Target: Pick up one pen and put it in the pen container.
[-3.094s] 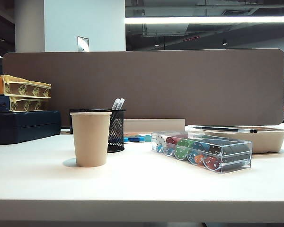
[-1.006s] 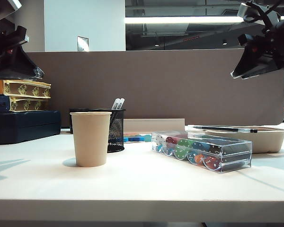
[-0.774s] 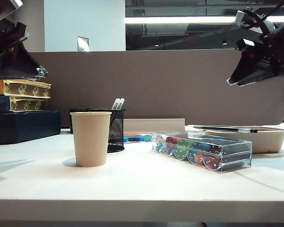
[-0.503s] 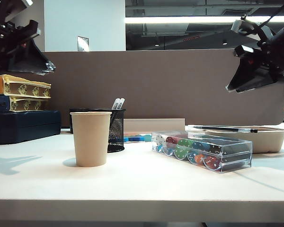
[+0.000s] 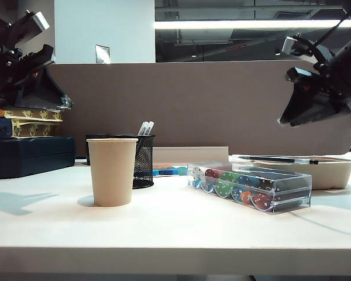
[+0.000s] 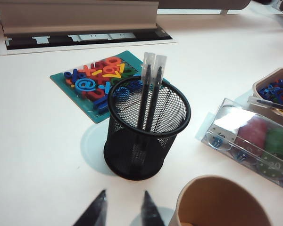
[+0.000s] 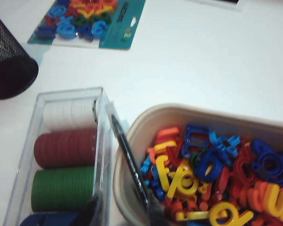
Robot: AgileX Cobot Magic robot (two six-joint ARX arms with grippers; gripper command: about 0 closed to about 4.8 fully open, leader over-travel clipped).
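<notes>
The pen [image 5: 278,159] is slim and dark and lies across the rim of the beige tray [image 5: 330,174]. In the right wrist view the pen [image 7: 127,157] rests on the tray's rim [image 7: 203,113]. High above it my right gripper [image 5: 282,121] [image 7: 125,213] hangs open, holding nothing. The pen container [image 5: 143,161] [image 6: 146,127] is a black mesh cup with two white-topped pens [image 6: 151,89] slanting in it. My left gripper [image 5: 65,104] [image 6: 124,207] hovers open and empty, above and left of the container.
A tan paper cup [image 5: 112,171] [image 6: 217,202] stands just in front of the container. A clear box of poker chips [image 5: 251,187] [image 7: 66,160] lies beside the tray. A card of coloured letters [image 6: 94,80] lies behind the container. Stacked boxes [image 5: 29,155] sit at far left.
Both arms came into view from above and sank toward the table. The left gripper moved down and right, the right gripper down and left. Objects stayed put.
</notes>
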